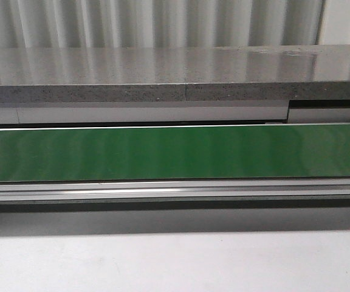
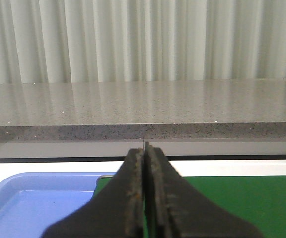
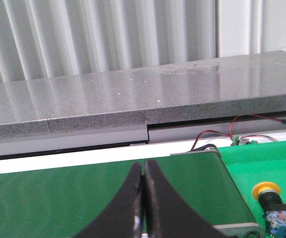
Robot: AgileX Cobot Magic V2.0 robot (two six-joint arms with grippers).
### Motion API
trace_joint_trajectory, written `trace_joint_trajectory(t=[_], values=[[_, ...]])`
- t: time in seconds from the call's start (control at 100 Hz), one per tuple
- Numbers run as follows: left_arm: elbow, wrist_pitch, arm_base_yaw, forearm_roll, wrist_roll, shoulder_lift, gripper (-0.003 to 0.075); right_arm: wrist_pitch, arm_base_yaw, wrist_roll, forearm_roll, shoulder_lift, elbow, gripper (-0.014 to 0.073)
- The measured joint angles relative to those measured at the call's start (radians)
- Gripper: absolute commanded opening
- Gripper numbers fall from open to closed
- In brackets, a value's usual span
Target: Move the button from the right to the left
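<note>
Front view: green belt (image 1: 175, 153) runs w/ full width across mid frame, grey stone shelf (image 1: 163, 73) above it, pale curtain (image 1: 150, 23) at top, white table (image 1: 175, 261) along the bottom. A metal rail (image 1: 175, 190) lies just under the belt. No arms or button seen here.

Left wrist view: blue tray (image 2: 38, 201) at lower left, its edge touching the belt's end. Left gripper (image 2: 145, 151) at bottom centre, fingers pressed together w/ nothing between them, tips right of the tray/belt join. Belt fills lower right; shelf and curtain behind.

Right wrist view: right gripper (image 3: 143, 166) at bottom centre, fingers closed tight, empty, over the belt. Belt's end roller sits right of centre. Button (image 3: 273, 204) at lower right, beyond that end, on a green surface: yellow cap up and tilted, black collar, blue-grey body below, partly cut by the frame edge. Well apart from the gripper. Red and black wires (image 3: 242, 128) at upper right, under the shelf.
</note>
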Motion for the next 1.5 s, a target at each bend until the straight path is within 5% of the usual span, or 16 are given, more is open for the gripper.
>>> trace_joint_trajectory(t=[0.25,0.58,1.01,1.15,1.34,1.5], values=[[0.0,0.0,0.0,0.0,0.0,0.0,-0.002,0.263,0.0,0.0,0.014,0.078,-0.241,-0.0067],[0.0,0.0,0.0,0.0,0.0,0.0,-0.002,0.797,0.0,0.0,0.022,0.6,-0.713,-0.0067],[0.0,0.0,0.0,0.0,0.0,0.0,-0.002,0.811,0.0,0.0,0.035,0.958,-0.874,-0.0057],[0.0,0.0,0.0,0.0,0.0,0.0,-0.002,0.823,0.0,0.0,0.037,1.0,-0.874,0.0122],[0.0,0.0,0.0,0.0,0.0,0.0,-0.002,0.851,0.0,0.0,0.035,1.011,-0.874,0.0594],[0.0,0.0,0.0,0.0,0.0,0.0,-0.002,0.855,0.0,0.0,0.035,1.015,-0.874,0.0647]])
